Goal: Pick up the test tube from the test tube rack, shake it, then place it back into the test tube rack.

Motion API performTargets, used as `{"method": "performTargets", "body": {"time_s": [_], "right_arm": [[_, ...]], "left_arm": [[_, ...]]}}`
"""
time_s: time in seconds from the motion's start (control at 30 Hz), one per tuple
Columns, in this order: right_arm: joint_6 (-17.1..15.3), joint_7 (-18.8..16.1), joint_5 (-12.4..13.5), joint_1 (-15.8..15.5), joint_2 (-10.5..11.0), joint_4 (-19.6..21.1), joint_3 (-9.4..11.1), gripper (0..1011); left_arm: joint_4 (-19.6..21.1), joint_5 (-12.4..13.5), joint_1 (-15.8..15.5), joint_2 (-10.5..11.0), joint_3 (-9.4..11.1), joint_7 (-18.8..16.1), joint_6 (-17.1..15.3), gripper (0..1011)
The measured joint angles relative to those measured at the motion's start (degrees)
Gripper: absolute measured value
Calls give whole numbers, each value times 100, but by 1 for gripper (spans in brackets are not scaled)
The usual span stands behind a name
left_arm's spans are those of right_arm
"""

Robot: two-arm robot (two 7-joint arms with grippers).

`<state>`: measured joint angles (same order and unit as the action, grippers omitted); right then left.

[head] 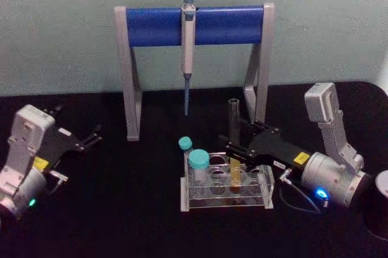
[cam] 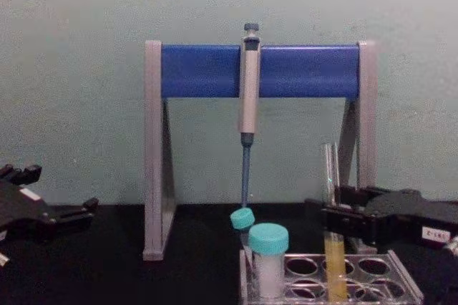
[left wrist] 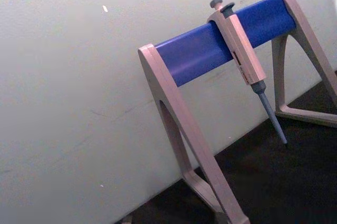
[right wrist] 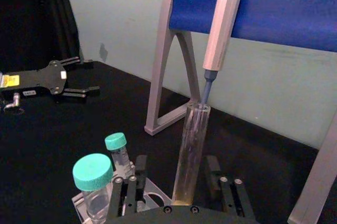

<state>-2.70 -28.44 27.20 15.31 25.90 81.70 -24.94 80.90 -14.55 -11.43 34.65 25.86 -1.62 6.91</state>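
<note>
— What's nearest us on the black table?

— The low clear acrylic test tube rack with round holes in its top plate (head: 225,192). At its left end stand two teal-capped vials (head: 198,164). Toward its right, the tall thin clear glass test tube with yellow liquid in its bottom part (head: 234,143) stands in a hole, long axis upright, open mouth well above the plate.

— And the arm that counts?

— The right black gripper (head: 233,150) reaches in from the rack's right side, low and level, so it meets the tube side-on. In the right wrist view the tube (right wrist: 192,153) rises straight up between the two fingers (right wrist: 129,190), which stand apart on either side of it; I see no clamp on the glass. I'd say the tube has been put back and the gripper needs to finish opening and then back away from it.

— The other arm?

— The left black gripper (head: 91,137) sits well apart at the table's left, fingers spread, holding nothing. It's clearly the farther one.

— Behind all that?

— The grey-and-blue pipette stand (head: 194,25) with a grey pipette (head: 188,52) hanging from its bar, tip pointing down behind the vials, against the pale wall.
</note>
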Motion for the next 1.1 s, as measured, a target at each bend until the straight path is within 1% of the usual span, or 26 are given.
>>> {"method": "performTargets", "body": {"time_s": [0.07, 0.17, 0.2, 0.3, 0.4, 0.6, 0.73, 0.93, 1.0, 1.07, 1.1], "right_arm": [[0, 0, 1, 0, 0, 0, 0, 764], [0, 0, 1, 0, 0, 0, 0, 818], [0, 0, 1, 1, 0, 0, 0, 868], [0, -1, 3, 1, 0, 0, 0, 959], [0, 0, 4, 1, 0, 0, 0, 1000], [0, 0, 6, 0, 0, 0, 0, 1000], [0, 7, 3, -48, 39, 67, 38, 1000], [2, 118, 7, -305, 197, 370, 186, 1000], [23, 203, 9, -494, 308, 587, 302, 1000], [42, 277, 9, -620, 368, 711, 379, 1000], [58, 370, 5, -738, 418, 831, 471, 1000]], "left_arm": [[0, 0, 0, 0, 0, 0, 0, 1009], [0, 0, 0, 0, 0, 0, 0, 1010], [0, 0, 0, 0, 0, 0, 0, 1010], [0, 0, 0, 0, 0, 0, 0, 1010], [0, 0, 0, 0, 0, 0, 0, 1010], [0, 0, 0, 0, 0, 0, 0, 1010], [0, 0, 0, 0, 0, 0, 0, 1009], [0, 0, 0, 0, 0, 0, 0, 1010], [-1, 0, 0, 0, 0, 0, 0, 1010], [0, 0, 0, 0, 0, 0, 0, 1010], [0, 0, 0, 0, 0, 0, 0, 1010]]}}
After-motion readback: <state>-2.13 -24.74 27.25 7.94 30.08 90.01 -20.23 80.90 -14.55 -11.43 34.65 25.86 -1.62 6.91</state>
